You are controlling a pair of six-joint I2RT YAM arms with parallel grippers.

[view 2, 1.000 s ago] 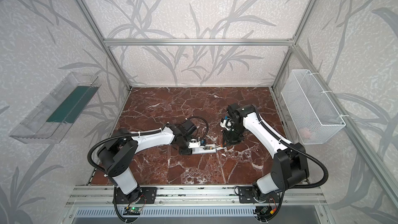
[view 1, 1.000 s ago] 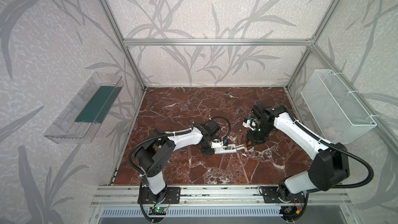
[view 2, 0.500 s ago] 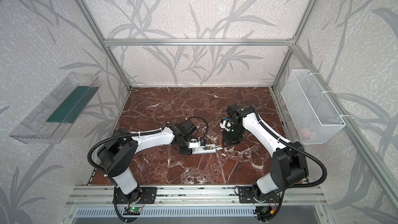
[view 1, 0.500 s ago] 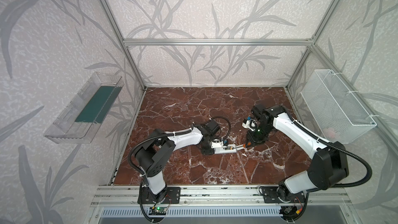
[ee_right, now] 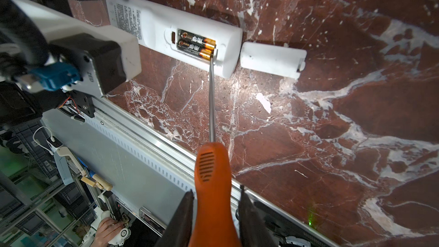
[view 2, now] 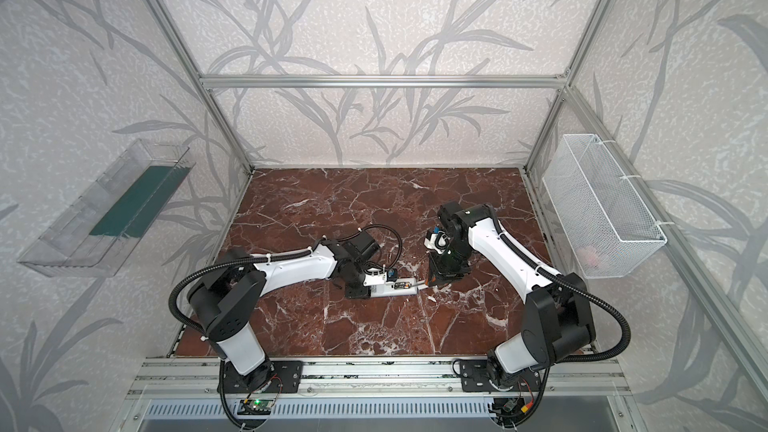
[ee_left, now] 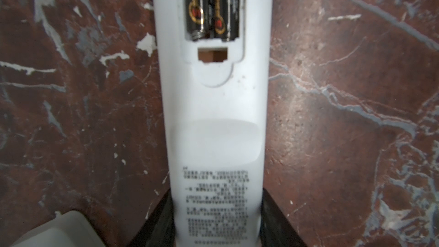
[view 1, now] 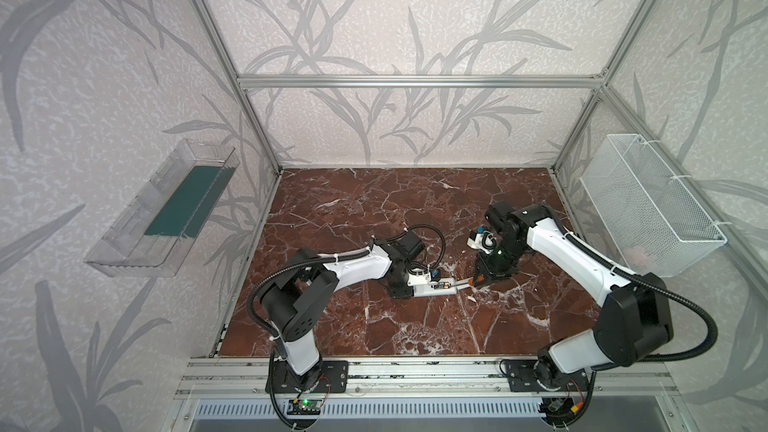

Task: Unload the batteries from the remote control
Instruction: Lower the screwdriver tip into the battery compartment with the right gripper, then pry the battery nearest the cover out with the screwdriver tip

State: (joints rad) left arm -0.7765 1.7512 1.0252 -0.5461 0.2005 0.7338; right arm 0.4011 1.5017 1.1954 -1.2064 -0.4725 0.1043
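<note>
The white remote control [view 1: 432, 289] [ee_right: 190, 43] lies back-up on the marble floor, its battery bay uncovered. Two batteries [ee_left: 209, 8] [ee_right: 196, 43], dark with gold ends, sit side by side in the bay. My left gripper [ee_left: 216, 219] [view 1: 401, 290] is shut on the remote's label end. My right gripper [ee_right: 215, 210] [view 1: 482, 278] is shut on an orange-handled screwdriver [ee_right: 212, 174]. Its metal tip rests at the gold end of the nearer battery. The loose white bay cover [ee_right: 270, 59] lies just past the remote's far end.
A white wire basket [view 1: 648, 209] hangs on the right wall, and a clear tray [view 1: 166, 209] on the left wall. The aluminium rail [view 1: 415, 371] runs along the floor's front edge. The left wrist camera housing [ee_right: 95, 60] sits close beside the remote.
</note>
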